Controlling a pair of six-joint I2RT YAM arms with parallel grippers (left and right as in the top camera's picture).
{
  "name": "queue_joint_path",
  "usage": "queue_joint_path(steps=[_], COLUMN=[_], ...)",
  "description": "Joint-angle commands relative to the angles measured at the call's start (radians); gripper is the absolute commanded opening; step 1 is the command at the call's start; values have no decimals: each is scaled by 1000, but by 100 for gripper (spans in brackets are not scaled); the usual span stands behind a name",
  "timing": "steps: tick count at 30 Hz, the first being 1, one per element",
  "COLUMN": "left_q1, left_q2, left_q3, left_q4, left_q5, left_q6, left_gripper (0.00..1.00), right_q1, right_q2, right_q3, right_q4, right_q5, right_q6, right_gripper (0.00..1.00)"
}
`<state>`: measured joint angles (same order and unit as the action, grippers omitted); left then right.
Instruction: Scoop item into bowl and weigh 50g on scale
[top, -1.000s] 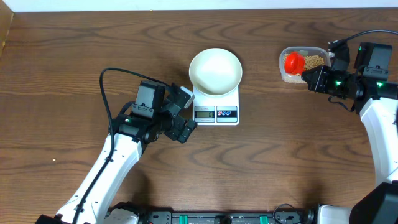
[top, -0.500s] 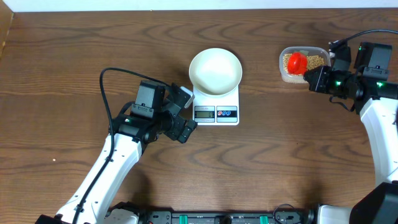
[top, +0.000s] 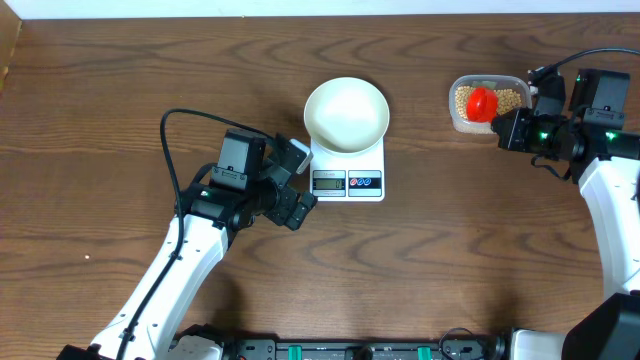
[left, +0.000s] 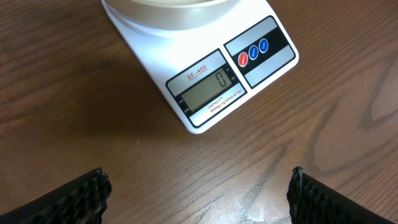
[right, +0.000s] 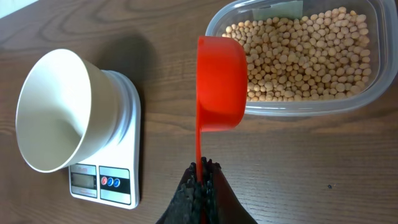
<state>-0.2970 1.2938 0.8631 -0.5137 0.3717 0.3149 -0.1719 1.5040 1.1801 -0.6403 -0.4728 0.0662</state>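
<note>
Beans (right: 305, 56) lie in tub (right: 292, 109) just beyond red scoop (right: 221, 84), handle pinched in right end effector (right: 200, 179); left end effector (left: 198, 193) farther, spread wide, empty.

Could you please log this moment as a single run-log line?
right hand: shut on red scoop, over beans in tub | left hand: open, beside scale | bowl: empty, on scale | display: zero

Scale (left: 205, 68) up at 12 o'clock on the wood counter (left: 81, 118), display (left: 208, 90) reading 0 (bowl (left: 161, 7) on it, mostly cropped). The left end effector (left: 199, 193) gapes wide, 5 and 7 o'clock.
</note>
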Motion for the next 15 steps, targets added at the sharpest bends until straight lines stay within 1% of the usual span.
queue_joint_path(steps=[1,15], left_q1=[-2,-2], left_q2=[1,1], left_q3=[-5,-5], left_q4=[2,2], left_q5=[6,6], left_q6=[5,5], left_gripper=[93,93], right_q1=[-3,-3], right_q2=[-21,-21], right_q3=[16,16], right_q4=[-5,-5], right_q5=[3,3], right_q6=[-20,-19], right_gripper=[1,1])
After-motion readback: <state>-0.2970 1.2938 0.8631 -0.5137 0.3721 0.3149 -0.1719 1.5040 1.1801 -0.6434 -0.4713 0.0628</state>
